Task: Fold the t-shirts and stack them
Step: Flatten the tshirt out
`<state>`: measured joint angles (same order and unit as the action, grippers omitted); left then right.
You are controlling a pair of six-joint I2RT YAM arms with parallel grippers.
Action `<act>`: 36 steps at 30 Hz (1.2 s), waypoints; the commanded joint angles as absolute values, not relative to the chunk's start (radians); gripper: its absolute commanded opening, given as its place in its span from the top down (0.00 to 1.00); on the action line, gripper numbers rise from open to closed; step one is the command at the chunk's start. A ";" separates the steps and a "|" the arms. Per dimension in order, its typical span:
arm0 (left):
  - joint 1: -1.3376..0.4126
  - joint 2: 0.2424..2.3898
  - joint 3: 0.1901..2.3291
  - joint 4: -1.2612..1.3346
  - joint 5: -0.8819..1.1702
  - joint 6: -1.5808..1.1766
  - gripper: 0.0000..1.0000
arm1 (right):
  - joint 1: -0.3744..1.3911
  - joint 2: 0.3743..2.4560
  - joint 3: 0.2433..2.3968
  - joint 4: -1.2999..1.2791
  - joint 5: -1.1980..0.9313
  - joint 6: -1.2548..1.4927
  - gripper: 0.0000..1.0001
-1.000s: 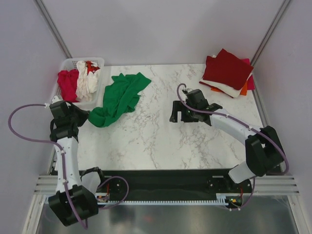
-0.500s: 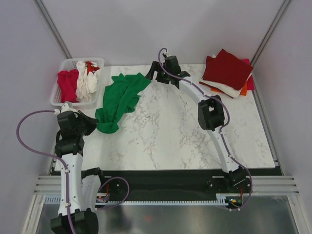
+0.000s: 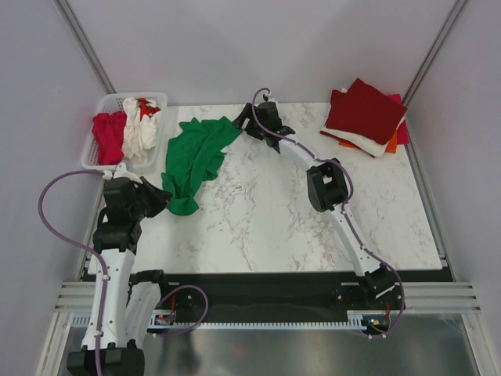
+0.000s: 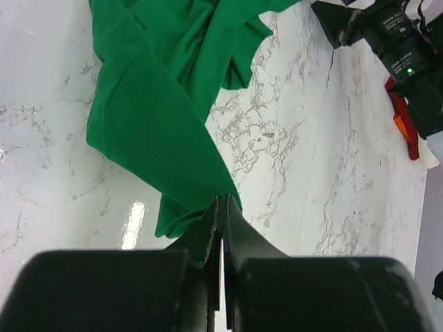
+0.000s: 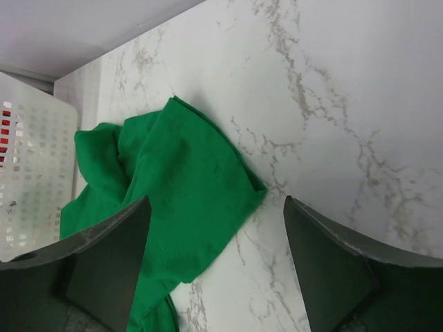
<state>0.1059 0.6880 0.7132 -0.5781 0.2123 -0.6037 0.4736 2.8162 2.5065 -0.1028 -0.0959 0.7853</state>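
The right gripper (image 3: pixel 241 123), a second ago parked over the middle of the white marble-patterned table (image 3: pixel 274 211), has swung out on a near-straight arm to the far end of the crumpled bright green soft cloth t-shirt (image 3: pixel 192 157); in its wrist view its jaws stand wide apart on either side of the shirt's far corner, grasping nothing yet. The left gripper (image 4: pixel 221 200) is clenched on the shirt's near end, green cloth pinched between its closed jaws; it has moved mostly to the right, and the shirt still lies loose and crumpled beside the white plastic slatted basket (image 3: pixel 98 110).

That looks like the set-up for spreading the garment flat: one end is held and the other is about to be taken; folding is not yet begun. The pile of folded shirts, dark red on top (image 3: pixel 364 110), sits at the far right corner; a magenta shirt (image 3: pixel 108 133) and a white shirt (image 3: pixel 139 129) wait in the basket.
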 commanded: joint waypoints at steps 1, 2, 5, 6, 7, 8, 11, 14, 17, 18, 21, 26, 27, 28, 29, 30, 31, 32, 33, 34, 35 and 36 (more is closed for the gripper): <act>0.091 0.670 0.713 -0.572 0.227 -0.568 0.98 | 0.517 2.867 2.539 -0.086 -0.048 0.845 0.15; 0.086 0.672 0.713 -0.572 0.227 -0.568 0.98 | 0.520 2.879 2.537 -0.081 -0.045 0.851 0.17; 0.080 0.680 0.713 -0.572 0.227 -0.568 0.98 | 0.528 2.898 2.543 -0.063 -0.032 0.871 0.32; 0.080 0.680 0.713 -0.572 0.227 -0.568 0.98 | 0.528 2.899 2.542 -0.063 -0.026 0.876 0.42; 0.080 0.681 0.713 -0.572 0.227 -0.568 0.98 | 0.526 2.904 2.542 -0.061 -0.018 0.877 0.46; 0.080 0.683 0.713 -0.572 0.227 -0.568 0.98 | 0.528 2.904 2.539 -0.061 -0.014 0.876 0.51; 0.077 0.677 0.713 -0.572 0.227 -0.568 0.98 | 0.523 2.904 2.520 -0.058 -0.008 0.876 0.70; 0.074 0.676 0.713 -0.572 0.227 -0.568 0.98 | 0.515 2.895 2.510 -0.052 -0.006 0.876 0.95; 0.074 0.676 0.715 -0.572 0.227 -0.568 0.98 | 0.503 2.870 2.484 -0.022 -0.006 0.876 1.00; 0.074 0.678 0.713 -0.572 0.227 -0.568 0.98 | 0.502 2.861 2.476 -0.014 -0.006 0.871 1.00; 0.074 0.672 0.715 -0.572 0.227 -0.568 0.98 | 0.486 2.795 2.441 0.018 -0.032 0.853 1.00; 0.074 0.646 0.715 -0.572 0.227 -0.568 0.98 | 0.446 2.518 2.252 0.093 -0.066 0.802 1.00; 0.074 0.640 0.721 -0.572 0.227 -0.568 0.98 | 0.442 2.466 2.165 0.106 -0.060 0.793 1.00; 0.074 0.626 0.727 -0.572 0.227 -0.568 0.98 | 0.433 2.365 2.122 0.133 -0.058 0.785 1.00; 0.074 0.623 0.736 -0.572 0.227 -0.568 0.98 | 0.431 2.315 2.084 0.141 -0.061 0.764 1.00; 0.074 0.621 0.765 -0.624 0.147 -0.572 0.98 | 0.428 2.266 2.016 0.146 -0.061 0.753 1.00; 0.074 0.618 0.787 -0.644 0.143 -0.572 0.98 | 0.426 2.220 1.985 0.150 -0.060 0.740 1.00; 0.074 0.618 0.834 -0.652 0.135 -0.569 0.98 | 0.423 2.130 1.955 0.150 -0.064 0.720 1.00; 0.072 0.620 0.862 -0.661 0.117 -0.568 0.98 | 0.422 2.085 1.897 0.153 -0.066 0.713 1.00; 0.075 0.621 0.891 -0.682 0.104 -0.560 0.98 | 0.419 1.997 1.866 0.156 -0.072 0.706 1.00; 0.074 0.624 0.922 -0.696 0.088 -0.551 0.98 | 0.419 1.952 1.836 0.156 -0.071 0.698 1.00; 0.074 0.627 0.984 -0.709 0.048 -0.548 0.98 | 0.416 1.904 1.775 0.158 -0.069 0.681 1.00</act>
<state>0.0761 0.6346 0.8375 -0.6807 0.1360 -0.5972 0.4118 2.1014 1.8576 0.0628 -0.0616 0.7475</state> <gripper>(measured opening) 0.028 0.009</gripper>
